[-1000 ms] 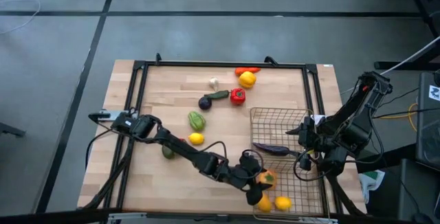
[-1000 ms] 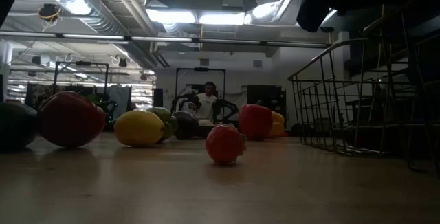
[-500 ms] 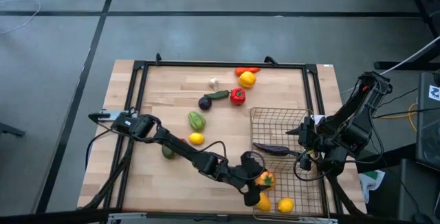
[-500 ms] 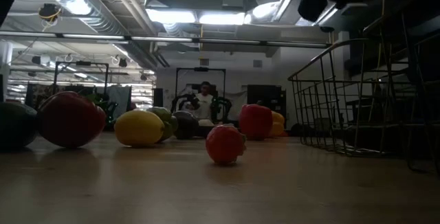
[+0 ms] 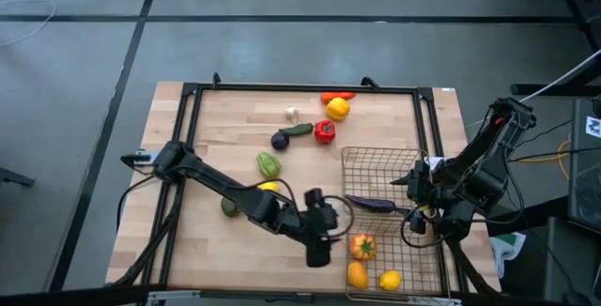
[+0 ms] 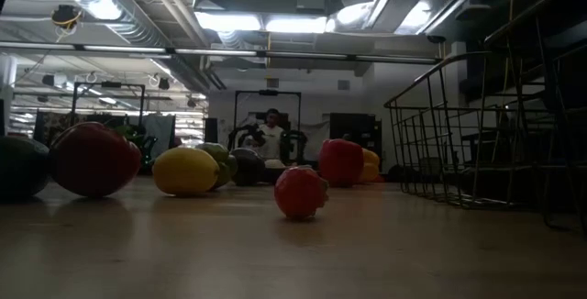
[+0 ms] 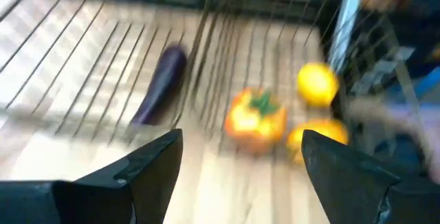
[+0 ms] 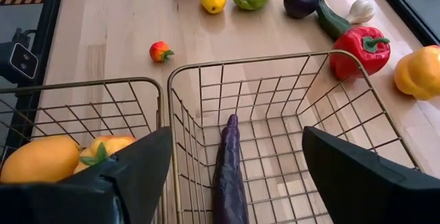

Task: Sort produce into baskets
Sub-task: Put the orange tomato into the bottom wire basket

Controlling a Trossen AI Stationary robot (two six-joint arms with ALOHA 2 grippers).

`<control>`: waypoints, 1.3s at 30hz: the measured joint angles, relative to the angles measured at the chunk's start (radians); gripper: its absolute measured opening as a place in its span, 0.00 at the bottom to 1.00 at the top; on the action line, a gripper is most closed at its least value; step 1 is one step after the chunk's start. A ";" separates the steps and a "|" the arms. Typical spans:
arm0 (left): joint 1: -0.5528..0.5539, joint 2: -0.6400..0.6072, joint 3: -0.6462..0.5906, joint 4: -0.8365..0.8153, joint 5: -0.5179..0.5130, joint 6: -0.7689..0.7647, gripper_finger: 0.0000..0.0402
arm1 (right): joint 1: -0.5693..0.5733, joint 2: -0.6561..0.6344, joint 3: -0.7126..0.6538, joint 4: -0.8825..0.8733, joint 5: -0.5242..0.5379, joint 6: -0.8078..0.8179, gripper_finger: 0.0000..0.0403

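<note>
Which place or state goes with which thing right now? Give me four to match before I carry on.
Things:
1. long purple eggplant
2. orange pepper
3. white garlic
4. left gripper

Places or states:
A. on the bare table, outside both baskets
B. open and empty, beside the baskets
C. alone in a wire basket
D. sharing the other wire basket with two yellow fruits

Pairs: 1-C, 2-D, 3-A, 4-B
</note>
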 joint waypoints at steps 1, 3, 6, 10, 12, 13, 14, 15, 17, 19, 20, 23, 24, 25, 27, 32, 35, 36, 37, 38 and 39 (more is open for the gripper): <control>-0.001 -0.009 0.000 -0.041 0.000 -0.017 0.73 | 0.000 0.000 0.000 -0.001 0.000 0.000 0.81; -0.002 -0.020 0.000 -0.136 0.001 -0.046 0.73 | 0.000 0.000 0.000 0.000 0.000 0.000 0.81; -0.001 -0.021 0.000 -0.269 0.001 -0.104 0.73 | 0.000 0.000 0.000 0.000 0.000 0.000 0.81; -0.002 0.020 0.000 -0.407 0.002 -0.178 0.73 | 0.000 0.000 0.000 -0.001 0.000 0.000 0.81; -0.002 0.047 -0.001 -0.428 0.002 -0.185 0.73 | 0.000 0.000 0.000 -0.001 0.000 0.000 0.81; -0.002 0.059 -0.001 -0.432 0.003 -0.184 0.73 | 0.000 0.000 0.000 -0.001 0.000 0.000 0.81; -0.002 0.072 -0.001 -0.434 0.006 -0.179 0.73 | 0.000 0.000 0.000 -0.001 0.000 0.000 0.81; -0.002 0.083 -0.001 -0.431 0.010 -0.178 0.73 | 0.000 0.000 0.000 0.000 0.000 0.000 0.81; -0.002 0.110 -0.001 -0.432 0.013 -0.178 0.73 | 0.000 0.000 0.000 -0.001 0.000 0.000 0.81; -0.001 0.131 -0.001 -0.435 0.016 -0.172 0.73 | 0.000 0.000 0.000 -0.001 0.000 0.000 0.81; 0.000 0.138 -0.001 -0.435 0.018 -0.166 0.73 | 0.000 0.000 0.000 -0.001 0.000 0.000 0.81; 0.001 0.157 -0.001 -0.434 0.018 -0.163 0.73 | 0.000 0.000 0.000 -0.001 0.000 0.000 0.81; 0.001 0.163 -0.001 -0.434 0.018 -0.163 0.73 | 0.000 0.000 0.000 -0.001 0.000 0.000 0.81; 0.001 0.170 -0.001 -0.435 0.019 -0.163 0.73 | 0.000 0.000 0.000 -0.001 0.000 0.000 0.81; 0.001 0.179 -0.001 -0.435 0.021 -0.167 0.73 | 0.000 0.000 0.000 -0.001 0.000 0.000 0.81; 0.001 0.212 -0.001 -0.426 0.026 -0.178 0.73 | 0.000 0.000 0.000 -0.001 0.000 0.000 0.81; 0.001 0.232 -0.001 -0.427 0.033 -0.179 0.73 | 0.000 0.000 0.000 -0.001 0.000 0.000 0.81; 0.001 0.232 -0.001 -0.430 0.037 -0.179 0.73 | 0.000 0.000 0.000 -0.001 0.000 0.000 0.81; 0.001 0.235 -0.001 -0.425 0.042 -0.179 0.73 | 0.000 0.000 0.000 -0.002 0.000 0.000 0.81; 0.001 0.237 -0.001 -0.420 0.047 -0.179 0.73 | 0.000 0.000 0.000 -0.001 0.000 0.000 0.81; 0.001 0.239 -0.001 -0.422 0.050 -0.179 0.73 | 0.000 0.000 0.000 -0.001 0.000 0.000 0.81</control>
